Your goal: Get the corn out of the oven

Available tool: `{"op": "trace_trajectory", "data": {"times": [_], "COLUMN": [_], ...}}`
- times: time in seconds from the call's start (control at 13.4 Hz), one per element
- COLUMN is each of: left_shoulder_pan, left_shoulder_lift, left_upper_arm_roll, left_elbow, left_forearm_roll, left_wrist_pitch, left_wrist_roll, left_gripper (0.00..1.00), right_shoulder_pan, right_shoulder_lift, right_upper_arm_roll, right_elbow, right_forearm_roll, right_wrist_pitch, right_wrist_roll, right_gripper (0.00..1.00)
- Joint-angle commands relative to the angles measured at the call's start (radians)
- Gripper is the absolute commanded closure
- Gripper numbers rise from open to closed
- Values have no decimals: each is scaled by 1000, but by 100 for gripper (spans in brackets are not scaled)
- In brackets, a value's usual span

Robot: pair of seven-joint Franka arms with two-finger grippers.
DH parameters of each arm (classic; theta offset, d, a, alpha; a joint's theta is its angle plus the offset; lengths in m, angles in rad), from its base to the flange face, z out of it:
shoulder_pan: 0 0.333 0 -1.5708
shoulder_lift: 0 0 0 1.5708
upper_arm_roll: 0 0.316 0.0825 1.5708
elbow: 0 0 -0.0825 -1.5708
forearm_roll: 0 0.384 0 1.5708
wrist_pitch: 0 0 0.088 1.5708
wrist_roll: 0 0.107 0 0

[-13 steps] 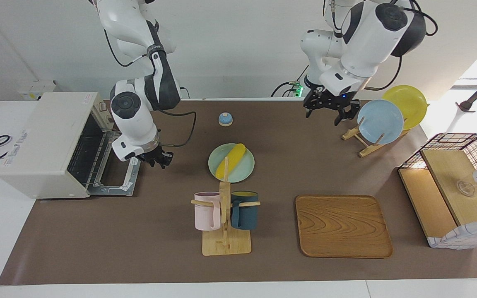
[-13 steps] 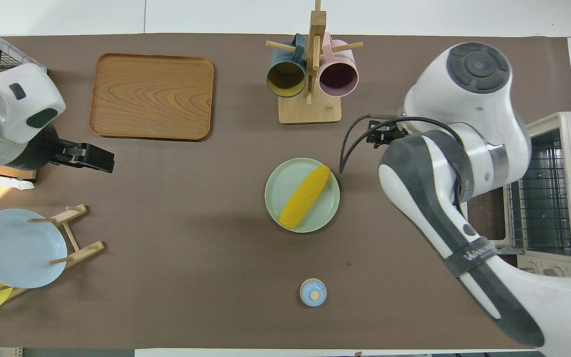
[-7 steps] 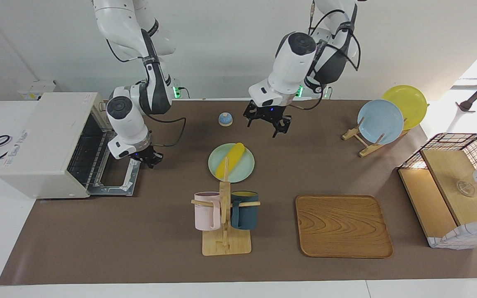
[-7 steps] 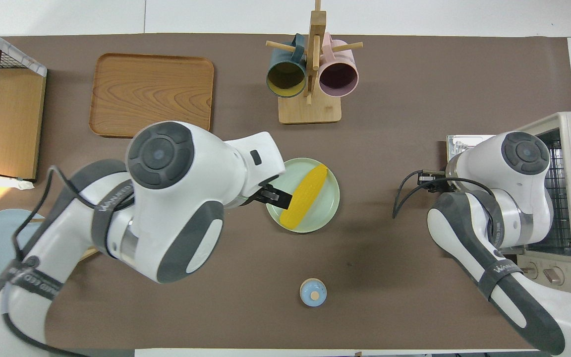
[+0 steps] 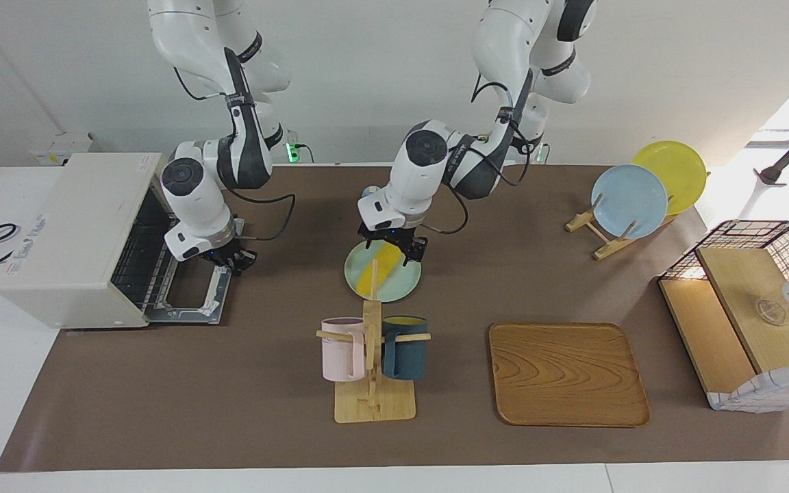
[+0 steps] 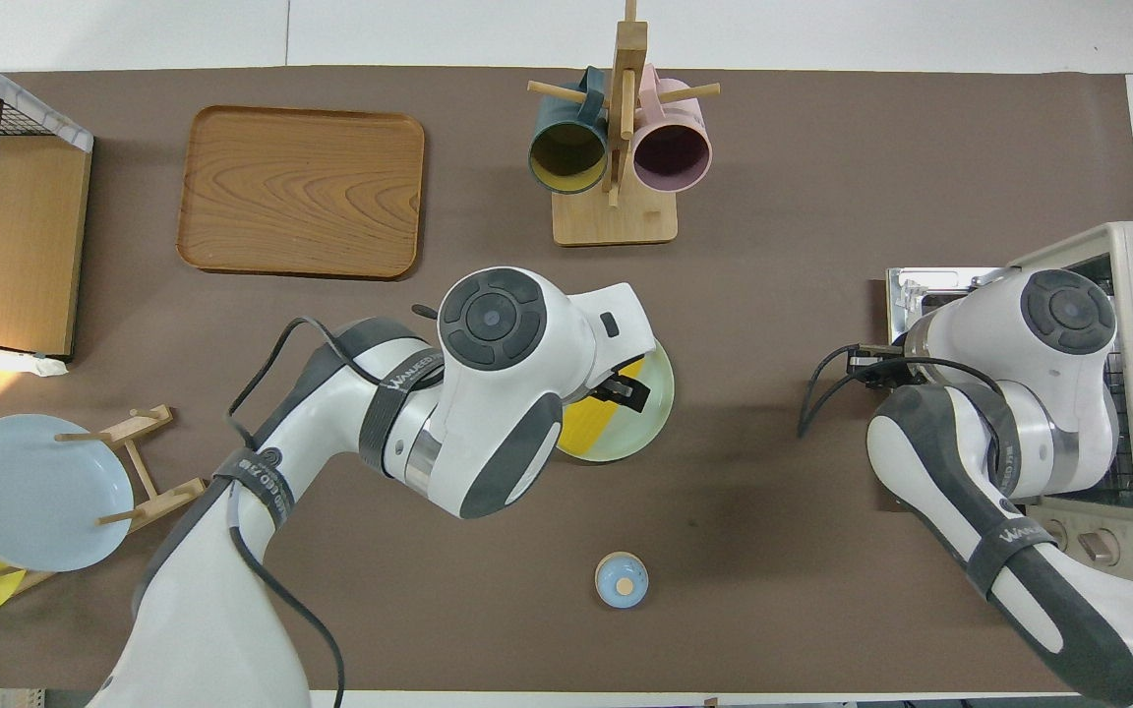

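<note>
Now our left gripper (image 5: pixel 394 248) has swung over from the plate rack (image 5: pixel 596 229) and hangs low over the corn (image 5: pixel 381 268), jaws wide, while our right gripper (image 5: pixel 230 260) has pulled back to the oven (image 5: pixel 79 236) door and waits, jaws we cannot tell. We think the job looks nearly done, since the corn lies on the green plate (image 5: pixel 401 286), well apart from the oven at nine o'clock. At six o'clock from the plate stands the mug rack (image 5: pixel 372 356), and at twelve the small blue bell (image 6: pixel 622 579).
</note>
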Motion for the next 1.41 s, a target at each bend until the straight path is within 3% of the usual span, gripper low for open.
{"op": "trace_trajectory", "data": {"times": [0.0,0.15,0.37,0.74,0.89,0.97,1.34], "left_shoulder_pan": [-16,-21,-29,-47,-49,-50,-47], "left_shoulder_lift": [43,46,44,41,41,41,40], "left_upper_arm_roll": [23,23,20,20,20,20,18], "left_elbow": [40,8,-12,-55,-57,-61,-43], "left_forearm_roll": [10,15,13,12,12,12,-5], "left_wrist_pitch": [12,41,56,102,102,102,60], "left_wrist_roll": [-13,-11,-11,-10,-13,-14,-29], "left_gripper": [0,0,0,0,0,6,95], "right_shoulder_pan": [-29,-31,-29,-66,-96,-115,-164], "right_shoulder_lift": [-28,-26,-23,-42,-66,-77,-130], "right_upper_arm_roll": [8,8,10,10,10,10,8], "right_elbow": [-24,-8,105,246,254,254,256], "right_forearm_roll": [-92,-146,-188,-188,-186,-186,-179], "right_wrist_pitch": [1,-20,-164,-356,-372,-381,-430], "right_wrist_roll": [-24,-24,-36,-153,-222,-255,-371], "right_gripper": [100,100,100,100,100,100,100]}}
